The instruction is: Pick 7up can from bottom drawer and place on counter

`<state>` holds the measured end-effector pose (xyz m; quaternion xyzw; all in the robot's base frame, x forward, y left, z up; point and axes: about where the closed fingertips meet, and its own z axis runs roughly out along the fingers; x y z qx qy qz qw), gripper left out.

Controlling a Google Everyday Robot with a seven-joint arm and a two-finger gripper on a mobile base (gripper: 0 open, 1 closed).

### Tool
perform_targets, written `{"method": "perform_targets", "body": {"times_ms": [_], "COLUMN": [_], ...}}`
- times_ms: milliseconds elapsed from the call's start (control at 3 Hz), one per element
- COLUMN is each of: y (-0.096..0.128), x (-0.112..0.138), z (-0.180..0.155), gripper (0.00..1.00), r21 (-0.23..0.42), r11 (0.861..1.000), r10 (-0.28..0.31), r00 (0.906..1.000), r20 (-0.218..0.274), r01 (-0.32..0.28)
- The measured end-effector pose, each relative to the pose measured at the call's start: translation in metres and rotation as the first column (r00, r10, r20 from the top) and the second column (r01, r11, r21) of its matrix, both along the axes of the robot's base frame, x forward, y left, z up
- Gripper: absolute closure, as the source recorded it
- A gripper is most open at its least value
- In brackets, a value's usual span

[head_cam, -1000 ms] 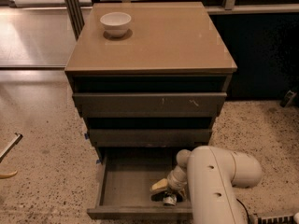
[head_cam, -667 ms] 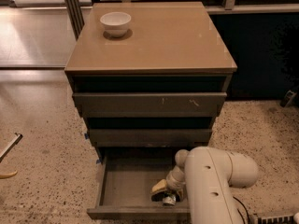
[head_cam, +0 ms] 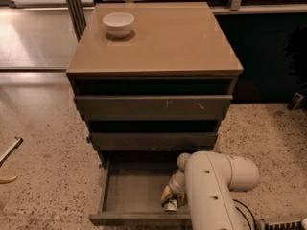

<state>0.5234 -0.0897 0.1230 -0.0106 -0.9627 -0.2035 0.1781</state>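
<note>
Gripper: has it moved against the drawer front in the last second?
No, not noticeably: the gripper stays at the 7up can by the bottom drawer's front panel, right of centre.

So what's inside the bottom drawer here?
The gripper is down in the bottom drawer, with the 7up can right at its tip. The drawer's right side is covered by the arm.

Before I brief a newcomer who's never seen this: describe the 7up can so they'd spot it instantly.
The three-drawer cabinet has its bottom drawer open. At its front right, at the gripper, sits the 7up can. It is the only item visible there, smaller than the white bowl on the counter.
</note>
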Motion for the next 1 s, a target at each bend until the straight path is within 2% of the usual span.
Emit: {"method": "perform_targets", "body": {"times_ms": [333,667,1000], "y": [-0.002,-0.014,-0.039], "x": [0.002,0.005,0.003], "z": [-0.004,0.007,0.039], "gripper": [0.7,0.93,1.0], "r21": [-0.025,-0.037,-0.021], "r11": [1.0,0.998,0.996], "r10": [-0.016,-0.047,-0.08], "r00": [0.9998,0.9988,0.9953], "r20": [-0.013,0.01,0.055], "r01": [0.016,0.047,0.081]}}
